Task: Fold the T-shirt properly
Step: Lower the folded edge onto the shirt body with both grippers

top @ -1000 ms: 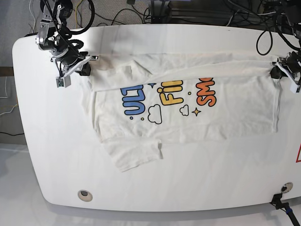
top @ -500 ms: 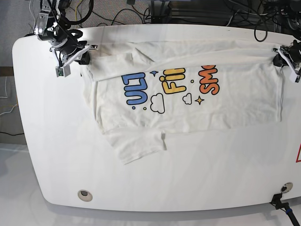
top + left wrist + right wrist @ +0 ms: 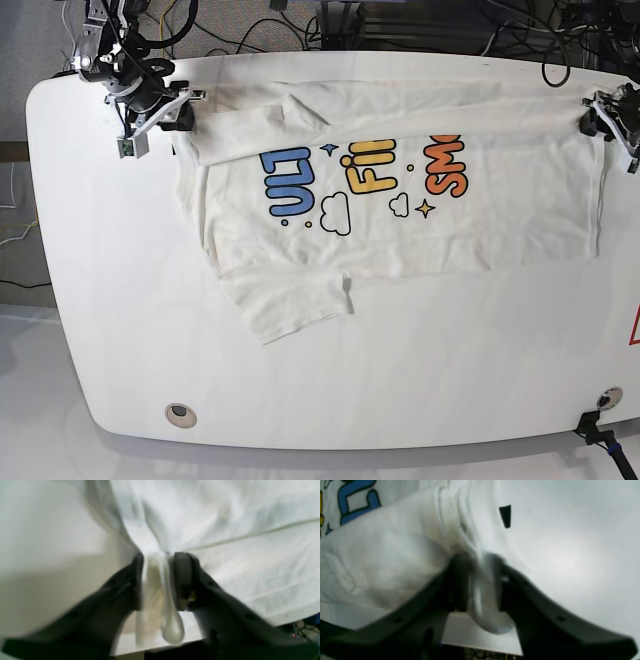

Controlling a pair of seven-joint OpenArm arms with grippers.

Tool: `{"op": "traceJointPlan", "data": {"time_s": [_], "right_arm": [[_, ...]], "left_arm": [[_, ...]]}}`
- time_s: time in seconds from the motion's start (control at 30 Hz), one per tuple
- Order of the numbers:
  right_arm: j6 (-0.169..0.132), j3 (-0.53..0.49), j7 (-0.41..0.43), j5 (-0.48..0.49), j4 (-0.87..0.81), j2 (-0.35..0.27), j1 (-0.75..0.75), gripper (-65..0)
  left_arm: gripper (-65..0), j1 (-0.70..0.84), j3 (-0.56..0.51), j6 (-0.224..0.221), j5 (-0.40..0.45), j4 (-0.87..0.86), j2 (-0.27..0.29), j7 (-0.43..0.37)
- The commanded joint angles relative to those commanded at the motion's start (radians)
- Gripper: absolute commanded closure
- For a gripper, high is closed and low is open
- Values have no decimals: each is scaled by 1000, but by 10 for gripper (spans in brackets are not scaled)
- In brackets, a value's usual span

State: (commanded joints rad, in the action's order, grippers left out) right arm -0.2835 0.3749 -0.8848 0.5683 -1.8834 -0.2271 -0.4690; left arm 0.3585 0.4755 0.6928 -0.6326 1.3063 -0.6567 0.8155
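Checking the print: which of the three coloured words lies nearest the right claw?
The blue word; the yellow and orange words sit farther from the right claw.

We record a white tabletop (image 3: 420, 380) with rounded corners; a round metal grommet (image 3: 180, 413) near its near-left corner; tangled black cables (image 3: 270, 35) beyond the far edge; a grey floor (image 3: 12, 100) at left.
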Motion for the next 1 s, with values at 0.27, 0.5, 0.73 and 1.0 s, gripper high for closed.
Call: {"op": "traceJointPlan", "data": {"time_s": [0.27, 0.5, 0.73, 1.0], "right_arm": [[-5, 56, -3, 10, -84, 3, 30, -329], [-10, 41, 0, 3, -91, -47, 186, -352], [-23, -36, 3, -23, 62, -93, 393, -353], [-57, -104, -71, -67, 400, -87, 703, -352]], "left_arm": [[-287, 6, 81, 3, -5, 31, -2, -26], [-282, -12, 137, 5, -14, 51, -12, -36], [-291, -24, 145, 5, -20, 55, 4, -54], [-292, -29, 149, 5, -18, 56, 13, -57]]}}
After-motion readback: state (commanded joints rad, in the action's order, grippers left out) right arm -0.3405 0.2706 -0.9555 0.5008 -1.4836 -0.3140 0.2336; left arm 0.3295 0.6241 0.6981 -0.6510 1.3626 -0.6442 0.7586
